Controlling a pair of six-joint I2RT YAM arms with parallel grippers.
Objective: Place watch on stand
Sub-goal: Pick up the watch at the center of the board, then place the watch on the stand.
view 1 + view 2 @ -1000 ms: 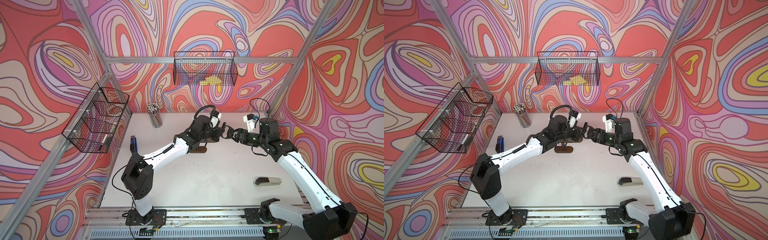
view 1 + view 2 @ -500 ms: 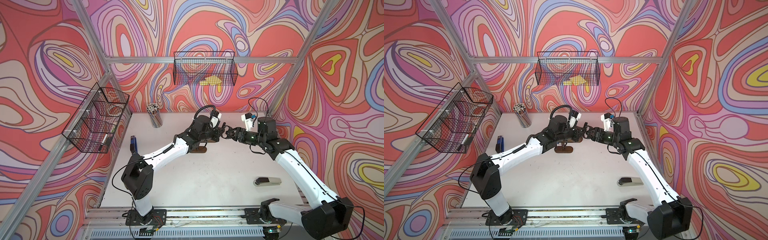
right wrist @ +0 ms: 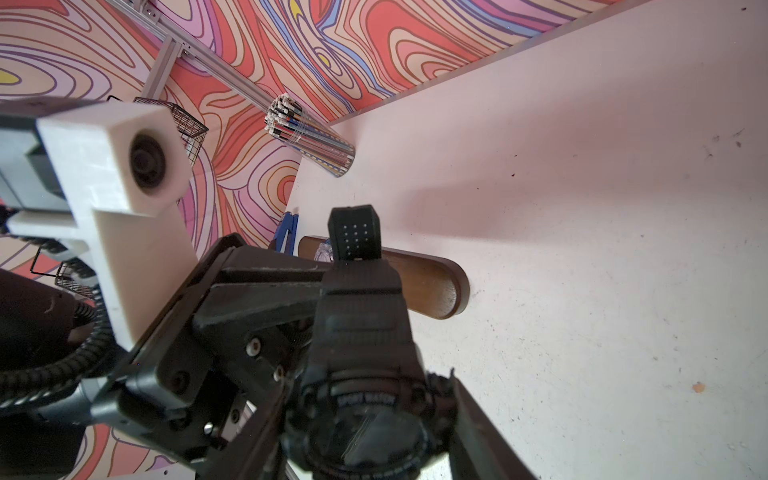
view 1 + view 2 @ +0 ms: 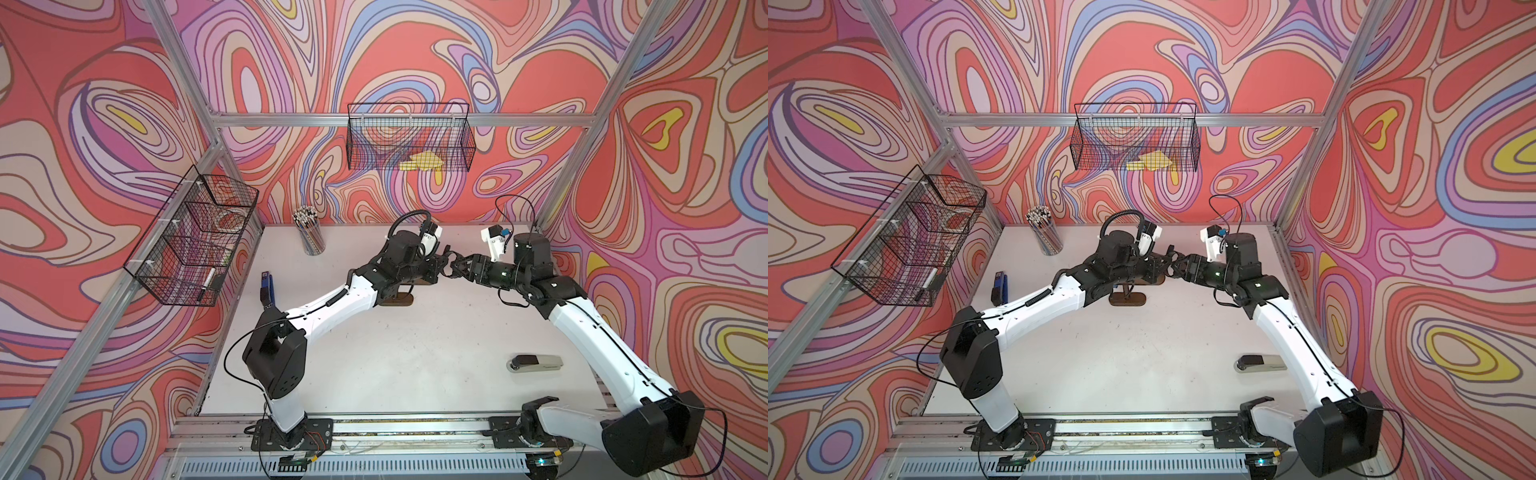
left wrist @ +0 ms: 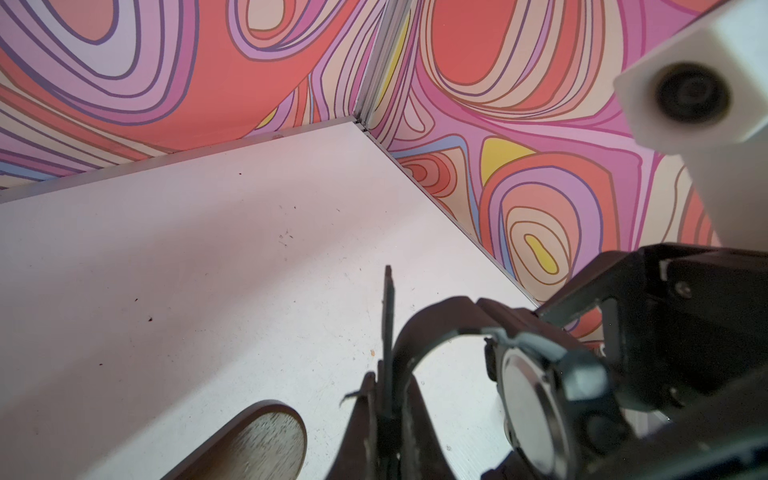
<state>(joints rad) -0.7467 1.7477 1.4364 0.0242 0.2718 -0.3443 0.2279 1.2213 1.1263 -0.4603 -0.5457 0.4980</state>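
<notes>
we held the watch strap clamped in the left gripper; the right gripper straddled its case, grip unclear. it needed a square hold before the stand.

The left arm and right arm wear glossy white shells between bulky black joint housings. Each wrist carries a boxy white camera mount (round dark lens). Thin black cables loop alongside, and silver screws stud the black left gripper.
</notes>
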